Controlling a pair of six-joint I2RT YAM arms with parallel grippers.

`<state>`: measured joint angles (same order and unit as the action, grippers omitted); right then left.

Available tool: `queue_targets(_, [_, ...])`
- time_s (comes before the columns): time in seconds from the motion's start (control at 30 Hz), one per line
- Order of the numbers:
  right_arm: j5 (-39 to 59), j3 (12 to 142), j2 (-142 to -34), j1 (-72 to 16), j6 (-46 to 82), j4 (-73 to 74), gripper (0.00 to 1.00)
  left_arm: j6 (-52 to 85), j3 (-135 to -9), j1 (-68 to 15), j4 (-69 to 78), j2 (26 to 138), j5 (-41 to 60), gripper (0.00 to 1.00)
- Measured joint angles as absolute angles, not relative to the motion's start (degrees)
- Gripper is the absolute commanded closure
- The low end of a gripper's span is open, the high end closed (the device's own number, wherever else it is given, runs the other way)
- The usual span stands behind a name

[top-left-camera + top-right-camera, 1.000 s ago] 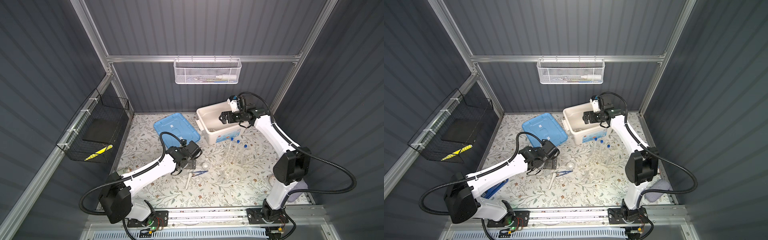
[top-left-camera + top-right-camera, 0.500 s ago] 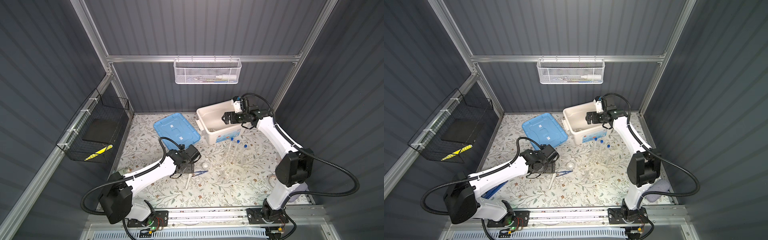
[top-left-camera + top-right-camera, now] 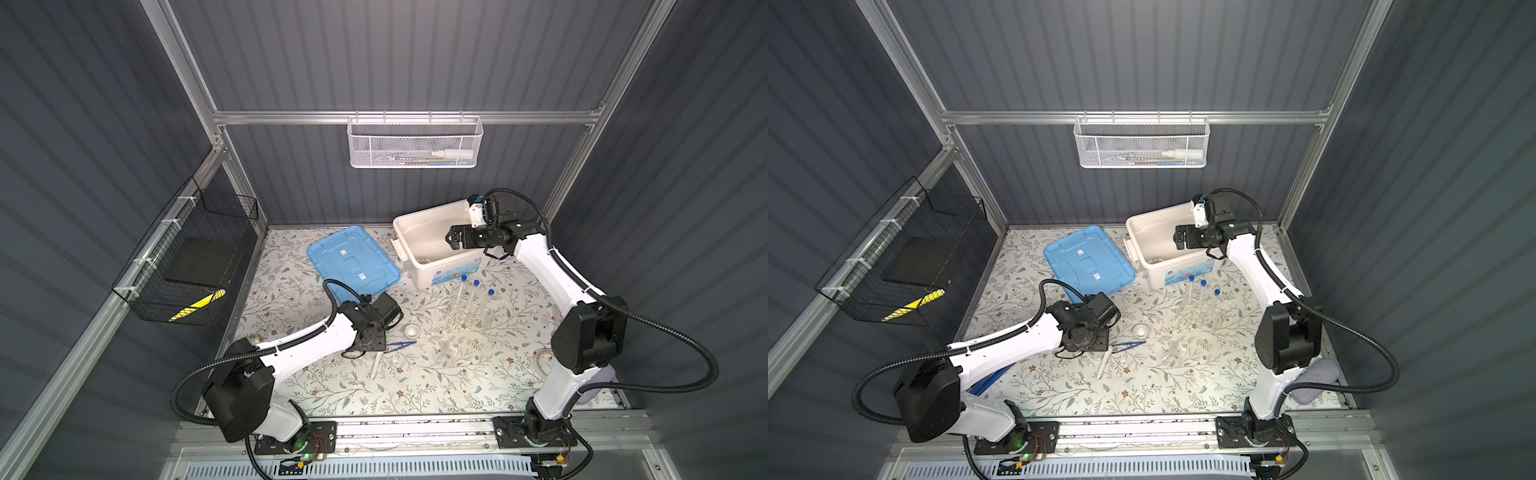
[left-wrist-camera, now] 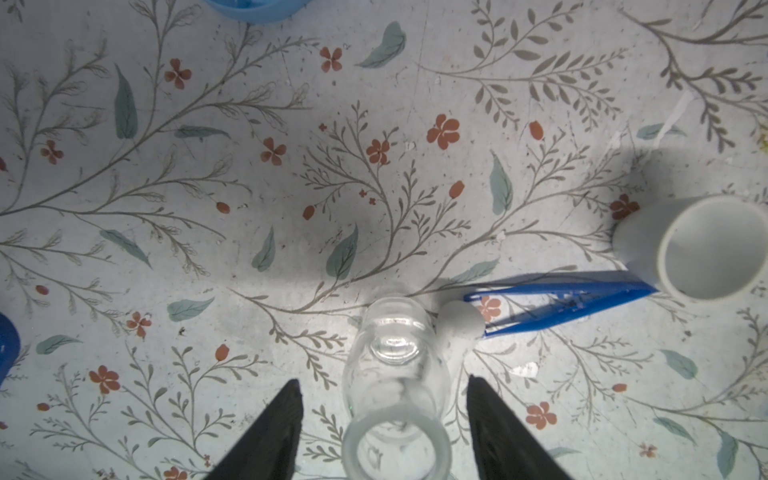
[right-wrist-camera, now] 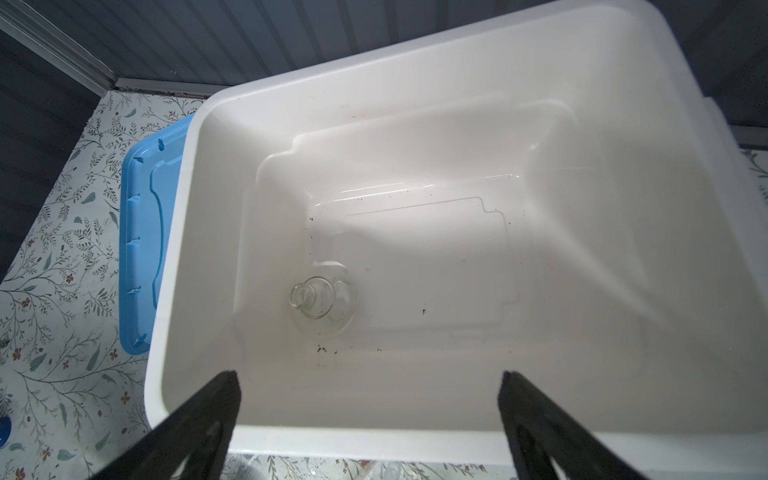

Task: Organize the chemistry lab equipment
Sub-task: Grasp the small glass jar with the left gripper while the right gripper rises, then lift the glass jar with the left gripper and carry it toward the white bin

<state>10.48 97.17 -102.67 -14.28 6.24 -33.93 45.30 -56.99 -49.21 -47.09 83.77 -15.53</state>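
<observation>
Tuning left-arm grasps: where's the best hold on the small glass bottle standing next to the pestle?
Across its round body just below the rim, from above: the glass bottle stands upright, mouth up. The left gripper straddles it, jaws open, not touching. The pestle lies close on one side.

- My floral tabletop [image 3: 415, 395] carries a blue lid [image 3: 353, 264] and a white bin [image 3: 446, 272] near its far edge.
- Just before the bin: tube rack [image 3: 466, 319].
- Centre, close together: small white bowl [image 3: 412, 331], blue tweezers [image 3: 402, 344], white pestle [image 3: 376, 365], clear glass vessel [image 4: 397, 374].

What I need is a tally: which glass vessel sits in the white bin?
The wide flask on the floor of the white bin; the bottle framed by the left hand stands outside, on the mat.
</observation>
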Motion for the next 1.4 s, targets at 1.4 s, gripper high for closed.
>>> queue_targets(1.4, [9.4, 93.6, -100.4, -13.9, 6.6, -33.7, 0.01, 43.2, -59.6, -49.2, -48.2, 84.2, -16.5, 0.68])
